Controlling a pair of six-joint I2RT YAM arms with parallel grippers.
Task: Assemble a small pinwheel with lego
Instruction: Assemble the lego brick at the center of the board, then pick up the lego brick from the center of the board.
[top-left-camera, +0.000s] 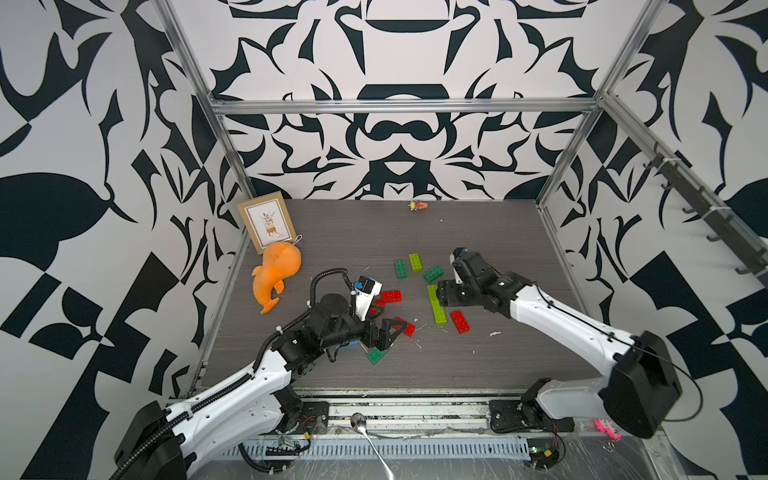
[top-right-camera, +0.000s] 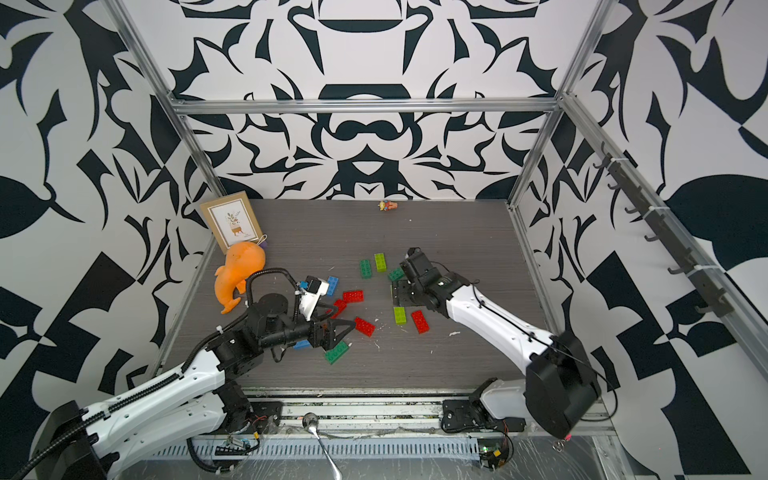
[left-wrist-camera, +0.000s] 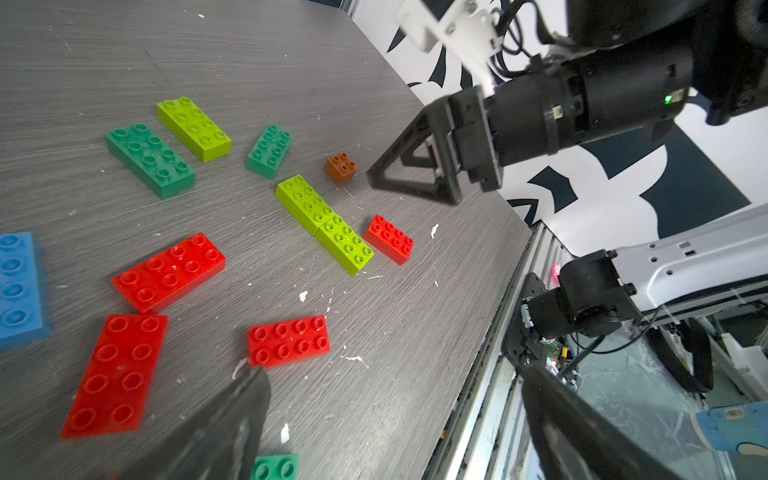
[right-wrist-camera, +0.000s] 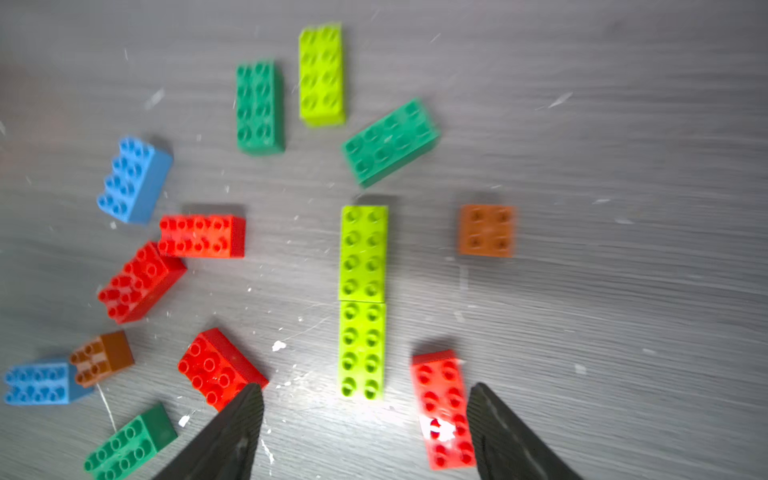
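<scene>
My right gripper (right-wrist-camera: 370, 434) hangs over the middle of the counter (top-left-camera: 478, 232), jaws apart, with nothing clamped. Just ahead of the gap, two lime bricks (right-wrist-camera: 362, 303) lie end to end with their short edges touching, making one straight row. A lone red brick (right-wrist-camera: 440, 399) lies just beside the row's near end, close to one of my fingers but apart from the lime. An orange square brick (right-wrist-camera: 486, 230) sits by itself beside the row's far end, with open counter all round it.

My left gripper (top-left-camera: 392, 334) is spread wide too and holds nothing. It hangs over the front cluster, one fingertip just beside a corner of the front red brick (left-wrist-camera: 289, 340). A dark green brick (top-left-camera: 377, 355) lies at its fingers and is the piece nearest the front edge. A band of counter separates it from the metal rail (top-left-camera: 415, 392).

Further back, another green brick (top-left-camera: 401, 268), a single lime brick (top-left-camera: 415, 262) and a tilted green brick (top-left-camera: 433, 273) lie near one another without touching.

Behind them the counter runs open to the back wall, where a small figurine (top-left-camera: 417, 205) lies at the edge. A framed card (top-left-camera: 266, 222) and an orange plush whale (top-left-camera: 276, 276) fill the back left corner. The strip between my right arm and the right-hand wall is free.
</scene>
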